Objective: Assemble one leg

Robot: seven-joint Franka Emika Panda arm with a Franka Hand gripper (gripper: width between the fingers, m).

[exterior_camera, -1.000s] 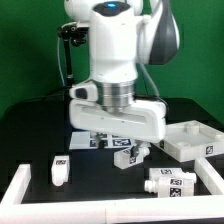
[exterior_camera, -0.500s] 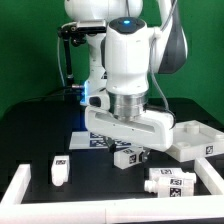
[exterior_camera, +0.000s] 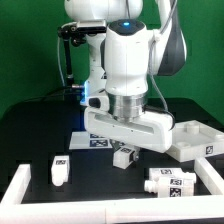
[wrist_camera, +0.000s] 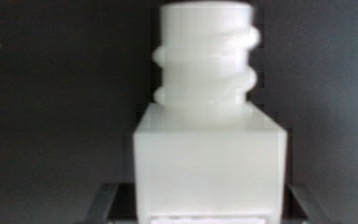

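Note:
My gripper (exterior_camera: pixel 124 149) is shut on a white leg (exterior_camera: pixel 124 156), low over the black table near its middle. I cannot tell whether the leg touches the table. In the wrist view the leg (wrist_camera: pixel 208 130) fills the frame: a square white block with a round threaded end pointing away from the camera. The dark fingers (wrist_camera: pixel 115 198) press its two sides, and the gripper (wrist_camera: pixel 208 205) is centred on the block. A second white leg (exterior_camera: pixel 60 169) lies at the exterior view's left. A third leg (exterior_camera: pixel 172 182) lies at the front right.
A white square top part (exterior_camera: pixel 195 140) lies at the exterior view's right. The marker board (exterior_camera: pixel 97 141) lies behind the gripper. White rails border the table at the front left (exterior_camera: pixel 16 188) and the front right (exterior_camera: pixel 212 178).
The arm's body swung toward the exterior view's right between one second and half a second ago. Since then the gripper and held leg have shifted only slightly to the left.

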